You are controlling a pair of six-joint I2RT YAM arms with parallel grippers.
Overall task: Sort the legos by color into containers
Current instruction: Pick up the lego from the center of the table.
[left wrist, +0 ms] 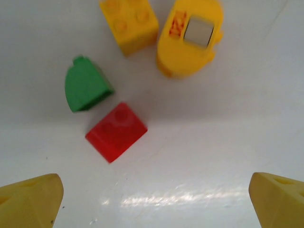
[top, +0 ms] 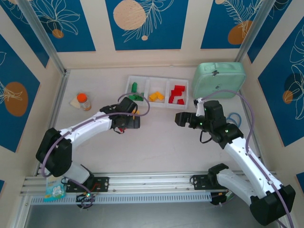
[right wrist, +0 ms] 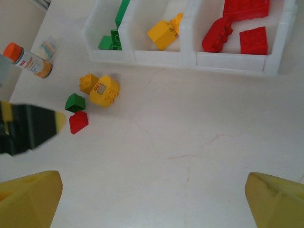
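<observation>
Top external: we are seeing the white tray (top: 147,80) sitting at the far middle of the table (top: 166,142). It is holding green legos (top: 135,90) in the left compartment, yellow legos (top: 156,96) in the middle and red legos (top: 177,95) in the right. A mint-green case (top: 218,80) is lying just right of it, and an orange-capped bottle (top: 84,101) is standing well to its left.

Left wrist: the left gripper (left wrist: 154,204) is hanging empty, its yellow fingertips (left wrist: 28,202) wide apart. Beyond them a red brick (left wrist: 116,131), green brick (left wrist: 85,90), yellow brick (left wrist: 129,21) and rounded yellow piece (left wrist: 190,38) are lying loose, close together.

Right wrist: the right gripper (right wrist: 154,199) is hovering empty, fingers spread wide, on the tray's near side. Those four loose pieces are lying near the tray's left compartment.
</observation>
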